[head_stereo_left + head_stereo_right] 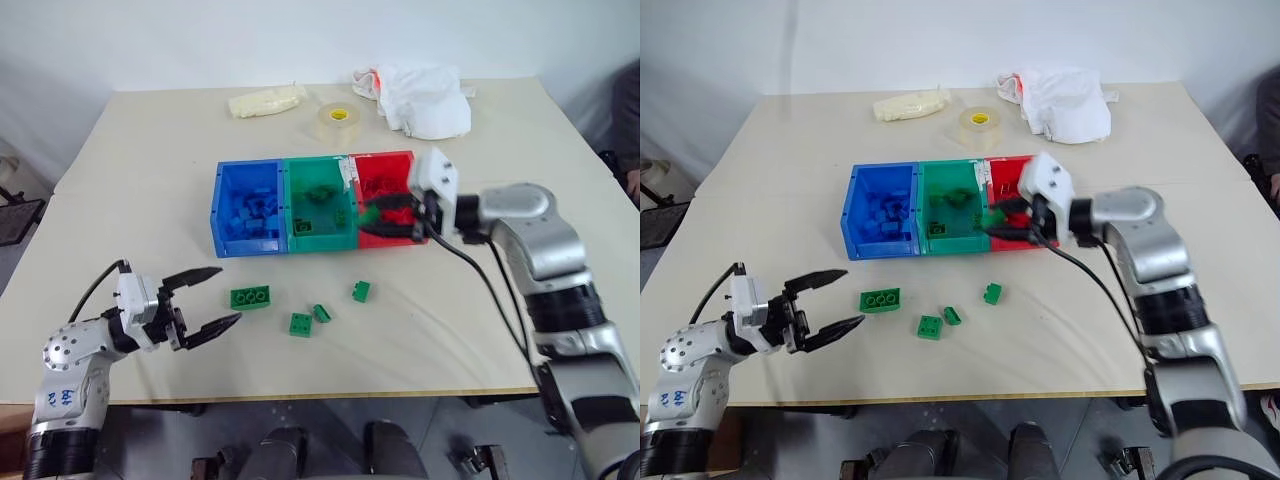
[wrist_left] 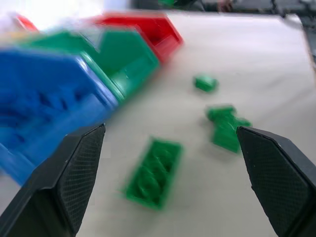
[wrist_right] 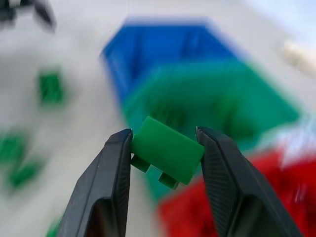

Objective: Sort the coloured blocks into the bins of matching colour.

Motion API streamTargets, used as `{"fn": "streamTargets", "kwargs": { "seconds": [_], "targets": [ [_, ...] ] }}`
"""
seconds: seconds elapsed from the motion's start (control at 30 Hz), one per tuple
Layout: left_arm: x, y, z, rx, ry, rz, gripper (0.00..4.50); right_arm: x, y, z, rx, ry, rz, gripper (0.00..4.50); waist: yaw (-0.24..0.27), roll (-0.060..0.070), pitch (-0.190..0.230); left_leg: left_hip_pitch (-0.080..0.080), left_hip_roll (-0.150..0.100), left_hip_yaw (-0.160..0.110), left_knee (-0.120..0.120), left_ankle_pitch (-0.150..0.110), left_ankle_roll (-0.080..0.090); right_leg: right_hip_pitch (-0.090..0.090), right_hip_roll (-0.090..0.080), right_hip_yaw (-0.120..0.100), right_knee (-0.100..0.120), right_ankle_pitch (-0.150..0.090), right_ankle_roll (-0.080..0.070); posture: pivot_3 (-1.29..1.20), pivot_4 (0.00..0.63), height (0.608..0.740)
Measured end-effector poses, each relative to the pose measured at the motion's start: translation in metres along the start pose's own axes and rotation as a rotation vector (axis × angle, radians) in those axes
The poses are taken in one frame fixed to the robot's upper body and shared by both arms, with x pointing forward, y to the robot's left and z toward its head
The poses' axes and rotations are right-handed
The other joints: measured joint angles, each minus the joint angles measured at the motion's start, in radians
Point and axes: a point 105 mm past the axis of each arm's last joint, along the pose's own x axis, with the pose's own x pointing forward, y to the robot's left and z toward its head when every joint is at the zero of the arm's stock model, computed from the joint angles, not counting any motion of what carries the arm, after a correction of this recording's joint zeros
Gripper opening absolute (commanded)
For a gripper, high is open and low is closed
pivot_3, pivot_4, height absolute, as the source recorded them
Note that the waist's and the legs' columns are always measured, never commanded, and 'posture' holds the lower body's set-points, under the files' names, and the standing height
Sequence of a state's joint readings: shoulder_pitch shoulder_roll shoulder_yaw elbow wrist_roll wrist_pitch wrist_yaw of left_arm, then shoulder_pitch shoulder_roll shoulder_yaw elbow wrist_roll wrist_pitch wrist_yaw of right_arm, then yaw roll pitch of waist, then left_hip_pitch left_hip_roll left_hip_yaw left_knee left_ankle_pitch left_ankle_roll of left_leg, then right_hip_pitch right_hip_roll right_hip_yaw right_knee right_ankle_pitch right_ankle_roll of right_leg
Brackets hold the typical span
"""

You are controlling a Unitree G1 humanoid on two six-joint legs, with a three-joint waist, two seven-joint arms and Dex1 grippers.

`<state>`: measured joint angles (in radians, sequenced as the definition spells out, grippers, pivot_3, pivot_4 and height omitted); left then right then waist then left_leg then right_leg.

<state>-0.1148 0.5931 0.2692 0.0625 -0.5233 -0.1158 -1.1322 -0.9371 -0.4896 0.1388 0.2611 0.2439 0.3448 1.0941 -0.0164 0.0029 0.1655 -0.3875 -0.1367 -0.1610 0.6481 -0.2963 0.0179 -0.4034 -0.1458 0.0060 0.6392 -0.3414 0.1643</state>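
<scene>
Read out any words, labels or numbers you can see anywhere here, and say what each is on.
None can be read.
Blue marks on the left arm's grey shell: too small to read.
Label on the green bin: too small to read.
Tape roll: no legible print.

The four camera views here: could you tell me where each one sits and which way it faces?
Left eye view: on the head, looking down at the table; both arms show.
Right eye view: beside it, same scene.
Left wrist view: along the open left gripper toward the long green brick.
Right wrist view: along the right gripper, shut on a green block.
Shared: the bins.
</scene>
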Motion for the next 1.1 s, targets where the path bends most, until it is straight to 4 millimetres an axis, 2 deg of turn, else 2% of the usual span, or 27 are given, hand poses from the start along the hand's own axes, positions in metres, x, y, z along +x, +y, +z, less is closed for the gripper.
{"fn": "streamTargets", "kwargs": {
  "seconds": [0.13, 0.17, 0.27, 0.37, 0.4, 0.6, 0.67, 0.73, 0.83, 0.93, 1.07, 1.1],
  "targets": [
    [-0.003, 0.003, -0.002, 0.004, 0.001, 0.015, 4.50, 0.025, -0.016, -0.005, 0.029, -0.004, -0.060, 1.63, -0.013, 0.000, 0.000, -0.001, -0.001, 0.000, -0.001, 0.000, 0.000, -0.003, -0.001, 0.000, 0.008, 0.000, 0.000, 0.00, 0.150, 0.740],
    [-0.003, 0.002, -0.003, 0.005, 0.002, 0.014, 4.50, 0.032, -0.021, -0.007, 0.042, 0.002, -0.081, 2.34, -0.016, 0.000, 0.000, -0.001, -0.002, 0.000, -0.001, 0.000, 0.000, -0.004, -0.001, 0.000, 0.008, 0.000, 0.000, 0.00, 0.150, 0.740],
    [-0.001, 0.001, -0.003, 0.012, 0.002, 0.003, 4.50, 0.053, -0.026, -0.010, 0.058, 0.006, -0.106, 3.25, -0.029, 0.000, 0.000, -0.001, -0.001, 0.001, -0.001, 0.000, 0.000, -0.005, -0.001, 0.000, 0.010, 0.000, 0.000, 0.00, 0.150, 0.740],
    [0.000, 0.001, -0.003, 0.019, 0.005, -0.001, 4.50, 0.059, -0.028, -0.015, 0.047, 0.015, -0.121, 4.27, -0.040, 0.000, 0.000, -0.001, -0.001, 0.001, 0.000, 0.000, 0.000, -0.007, -0.001, 0.000, 0.014, 0.000, -0.001, 0.00, 0.150, 0.740],
    [0.000, 0.001, -0.003, 0.020, 0.006, -0.001, 4.50, 0.058, -0.030, -0.015, 0.042, 0.012, -0.127, 4.46, -0.041, 0.000, 0.000, -0.001, -0.001, 0.001, 0.000, 0.000, 0.000, -0.007, -0.001, 0.000, 0.014, 0.000, -0.001, 0.00, 0.150, 0.740],
    [0.004, 0.005, 0.002, 0.040, -0.004, -0.012, 4.50, 0.051, -0.031, -0.004, -0.022, -0.025, -0.106, 4.46, -0.041, 0.000, 0.000, -0.001, -0.001, 0.001, 0.000, 0.000, 0.000, -0.007, -0.001, 0.000, 0.015, 0.000, -0.001, 0.00, 0.150, 0.740],
    [0.005, 0.005, 0.001, 0.038, -0.001, -0.025, 4.50, 0.039, -0.028, 0.002, -0.058, -0.051, -0.087, 4.46, -0.040, 0.000, 0.000, -0.001, -0.001, 0.001, 0.000, 0.000, 0.000, -0.007, -0.001, 0.000, 0.015, 0.000, -0.001, 0.00, 0.150, 0.740],
    [0.006, 0.008, 0.000, 0.032, 0.002, -0.030, 4.50, 0.018, -0.017, 0.000, -0.079, -0.075, -0.041, 4.46, -0.032, 0.000, 0.000, -0.001, -0.001, -0.001, 0.000, 0.000, 0.000, -0.007, -0.001, -0.001, 0.015, 0.000, -0.001, 0.00, 0.150, 0.740],
    [0.007, 0.011, -0.005, 0.020, 0.018, -0.045, 4.50, -0.014, 0.009, -0.021, -0.041, -0.042, 0.043, 4.46, -0.021, 0.000, 0.000, -0.002, -0.002, -0.001, 0.001, 0.000, 0.000, -0.007, -0.002, -0.001, 0.014, 0.000, -0.001, 0.00, 0.150, 0.740],
    [0.005, 0.013, -0.010, 0.009, 0.038, -0.053, 4.50, -0.061, 0.034, -0.049, 0.059, 0.054, 0.071, 4.46, -0.008, 0.000, 0.000, -0.003, -0.002, 0.000, 0.002, 0.000, 0.000, -0.007, -0.002, 0.000, 0.013, 0.000, -0.001, 0.00, 0.150, 0.740],
    [0.006, 0.014, -0.014, -0.002, 0.047, -0.064, 4.50, -0.108, 0.044, -0.062, 0.106, 0.170, 0.014, 4.46, -0.010, 0.000, 0.000, -0.003, -0.001, 0.004, 0.002, 0.000, 0.000, -0.007, -0.002, 0.000, 0.007, 0.000, -0.001, 0.00, 0.150, 0.740],
    [0.008, 0.015, -0.013, 0.007, 0.044, -0.071, 4.50, -0.125, 0.050, -0.071, 0.121, 0.229, 0.001, 4.46, -0.007, -0.001, 0.000, -0.002, 0.000, 0.004, 0.002, 0.000, 0.000, -0.007, -0.001, -0.001, 0.007, 0.000, -0.001, 0.00, 0.150, 0.740]
  ]
}}
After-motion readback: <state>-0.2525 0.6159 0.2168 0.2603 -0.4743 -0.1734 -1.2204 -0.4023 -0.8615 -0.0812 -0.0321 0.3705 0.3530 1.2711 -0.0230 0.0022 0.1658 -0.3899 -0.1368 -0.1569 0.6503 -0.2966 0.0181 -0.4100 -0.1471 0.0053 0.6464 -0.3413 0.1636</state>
